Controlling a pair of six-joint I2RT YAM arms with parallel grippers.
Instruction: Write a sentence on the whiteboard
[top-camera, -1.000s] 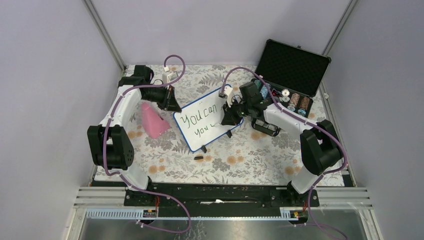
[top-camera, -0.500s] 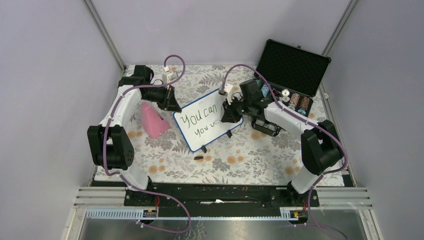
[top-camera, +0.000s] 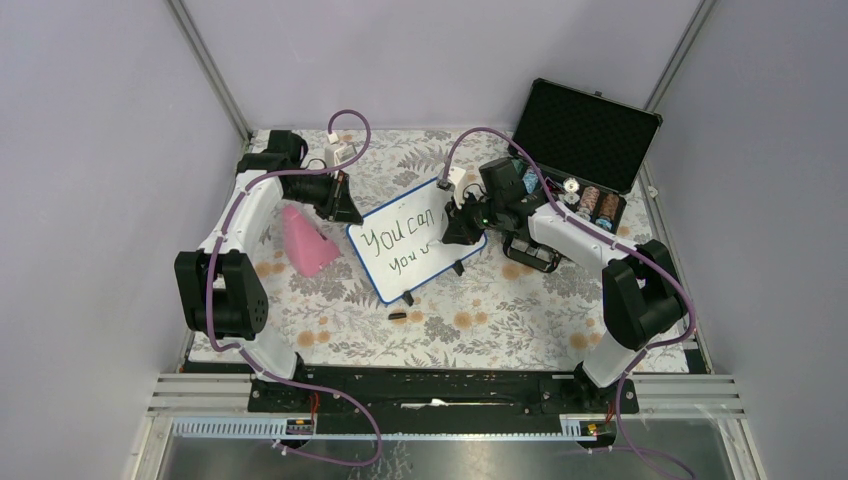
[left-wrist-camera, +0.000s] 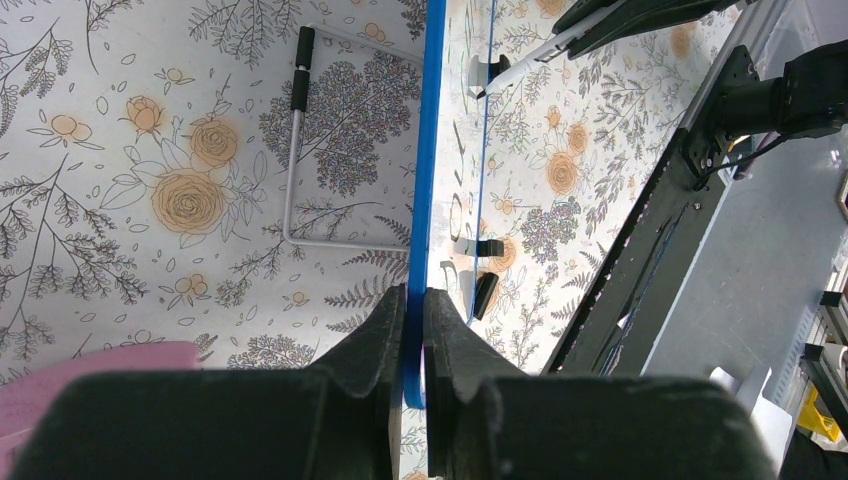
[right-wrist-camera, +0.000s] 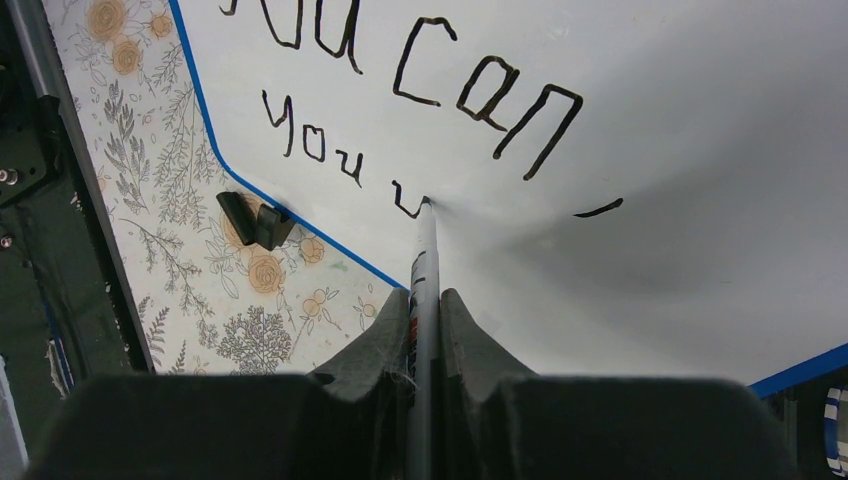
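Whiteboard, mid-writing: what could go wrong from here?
The left gripper pinches the whiteboard only by its thin blue edge, so pen pressure might pivot or slip the board. The marker sits in a narrow pinch of the right gripper, tip on the board; it could slide in the grip and distort the stroke after "you".

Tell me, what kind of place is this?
Probably a robot test booth: plain purple walls box in one flowery table, and the cabled left arm and right arm are bolted to a black rail at its edge.
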